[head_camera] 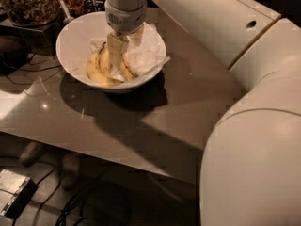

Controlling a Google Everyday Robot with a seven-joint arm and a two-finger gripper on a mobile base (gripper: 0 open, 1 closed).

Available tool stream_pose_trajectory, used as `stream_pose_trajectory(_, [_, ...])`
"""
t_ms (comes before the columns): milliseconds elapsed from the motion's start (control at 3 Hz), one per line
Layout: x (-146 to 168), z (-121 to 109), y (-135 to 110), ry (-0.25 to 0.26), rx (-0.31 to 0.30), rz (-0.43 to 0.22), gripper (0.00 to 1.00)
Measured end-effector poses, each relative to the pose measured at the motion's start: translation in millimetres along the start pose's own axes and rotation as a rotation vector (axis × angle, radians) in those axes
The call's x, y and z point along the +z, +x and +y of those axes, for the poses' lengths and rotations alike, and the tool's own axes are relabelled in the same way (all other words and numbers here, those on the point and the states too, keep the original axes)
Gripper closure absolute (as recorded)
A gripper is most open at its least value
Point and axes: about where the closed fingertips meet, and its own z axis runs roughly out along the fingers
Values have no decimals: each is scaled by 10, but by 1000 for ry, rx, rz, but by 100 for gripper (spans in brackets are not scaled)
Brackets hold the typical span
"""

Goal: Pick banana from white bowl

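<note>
The white bowl (75, 36) stands at the back left of the brown table, lined with crinkled white paper (141, 51). Yellow bananas lie in its front half: plumper ones on the left (96, 72) and a slimmer curved banana (126, 71) to the right. My gripper (115, 55) reaches straight down from the white wrist into the bowl, its tip among the bananas and touching or just above them. The wrist hides the middle of the bowl.
A dark glass jar of nuts (28, 4) stands behind the bowl at the left. My large white arm (254, 140) fills the right side. The table's front edge (94, 152) runs diagonally; cables and a small box (11, 192) lie on the floor below.
</note>
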Motion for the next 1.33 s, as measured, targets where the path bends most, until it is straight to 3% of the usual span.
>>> stream_pose_trajectory(1333, [709,16,27,-122,40,103,45])
